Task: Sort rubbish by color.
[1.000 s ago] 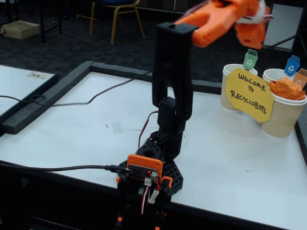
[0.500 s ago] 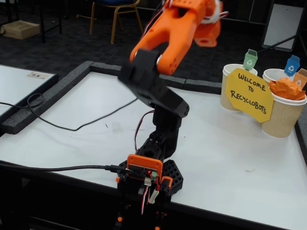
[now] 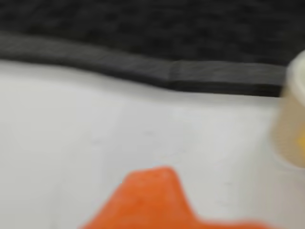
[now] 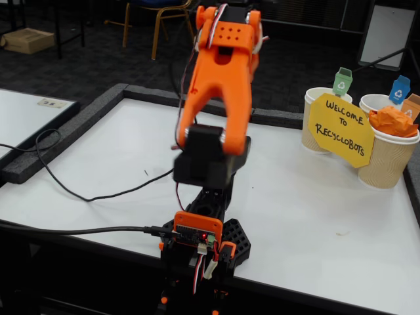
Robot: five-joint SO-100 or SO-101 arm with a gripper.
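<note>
An orange paper wad lies in the front right paper cup, under an orange bin tag. The light blue and green wads are out of view. The orange arm reaches up and away from the fixed camera, and its own links hide the gripper there. In the blurred wrist view only an orange part of the gripper shows at the bottom edge, above the white table, with nothing visible in it. A tan cup shows at that view's right edge.
Three tan cups stand at the table's far right behind a yellow "Welcome to Recyclobots" sign, with green and blue bin tags. A black border edges the table. A black cable crosses the left side.
</note>
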